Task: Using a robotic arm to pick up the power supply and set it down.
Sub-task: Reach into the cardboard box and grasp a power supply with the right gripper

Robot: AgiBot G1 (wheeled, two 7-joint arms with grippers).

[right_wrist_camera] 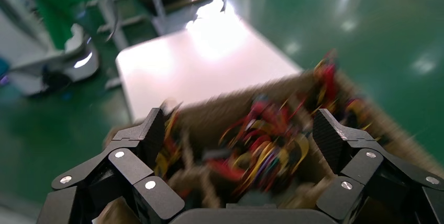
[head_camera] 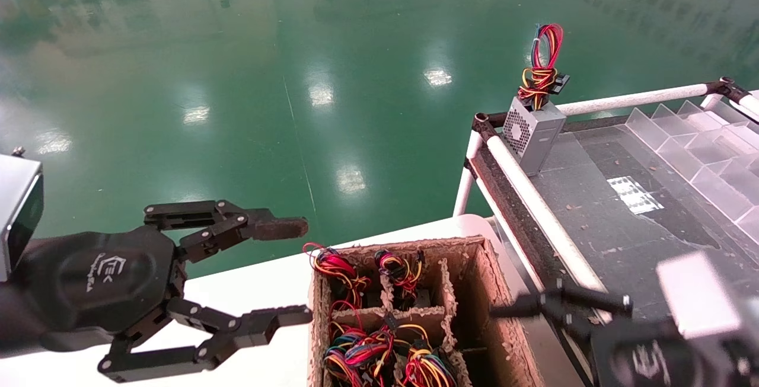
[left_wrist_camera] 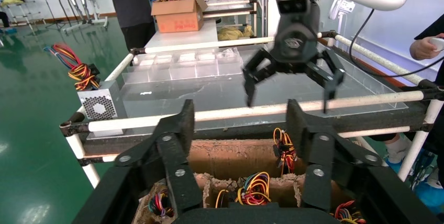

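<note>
Cardboard box (head_camera: 474, 292) with pulp dividers sits at the near centre of the head view, on a white tabletop (head_camera: 261, 292), most of its compartments packed with bundles of red, yellow, orange and black wires (head_camera: 379, 351). The grey bodies under those bundles are mostly hidden, so which one is the plain-sided power supply cannot be told; none is lifted out.

Left gripper (head_camera: 293, 271) hovers at the near left, just beside the box's left wall, its jointed fingers (head_camera: 278, 228) spread wide and holding nothing — one finger over the green floor (head_camera: 296, 79), the other over the white tabletop. In the left wrist view the same fingers (left_wrist_camera: 180, 130) frame the box from above, with wire bundles showing between them.

Right gripper (head_camera: 560, 304) shows at the near right, blurred, beside the box's right wall and over the edge of the dark work surface (head_camera: 622, 221). The left wrist view shows it (left_wrist_camera: 288, 90) with its fingers wide apart and empty, above the white rail (left_wrist_camera: 251, 111). Its own wrist view looks down between two spread fingers (right_wrist_camera: 152, 135) at the box's blurred wires.

At the far left corner of the dark surface stands a grey box with a honeycomb vent (head_camera: 531, 132), upright against the rail, a tall red loop of wire (head_camera: 545, 58) rising from it. Clear plastic dividers (head_camera: 705, 156) line the far right side.
</note>
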